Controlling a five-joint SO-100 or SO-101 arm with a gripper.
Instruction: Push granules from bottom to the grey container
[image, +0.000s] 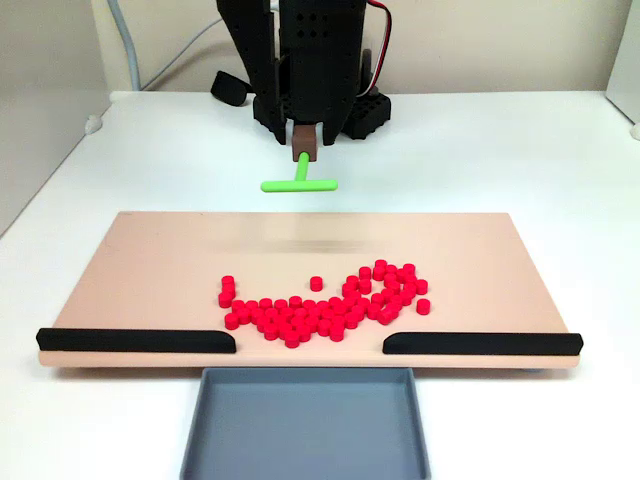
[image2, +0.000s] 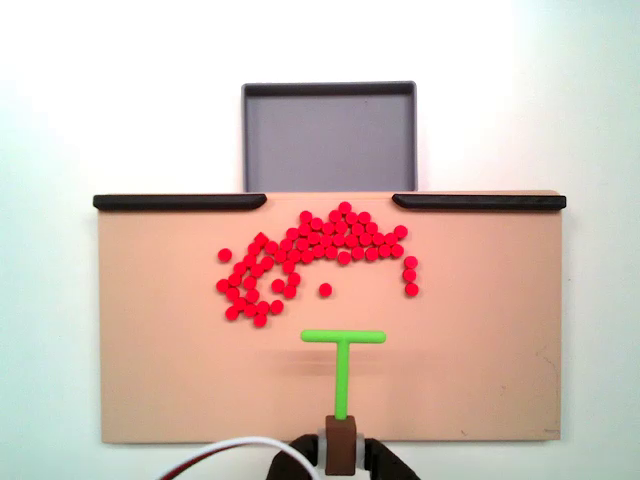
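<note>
A: How many of each?
B: One grey container (image2: 329, 137); two black strips (image2: 180, 201); one beige board (image2: 160, 380); several dozen red granules (image2: 318, 240), too many to count exactly, clustered near the gap between the strips.
A: The tool?
B: The gripper (image2: 340, 448) is clamped on the green T-pusher (image2: 343, 350); its crossbar sits apart from the granules.
A: The container?
B: No granules lie in it; it sits just beyond the gap.

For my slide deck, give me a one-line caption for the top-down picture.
Green T-shaped pusher behind red granules on the beige board, facing the empty grey container.
</note>
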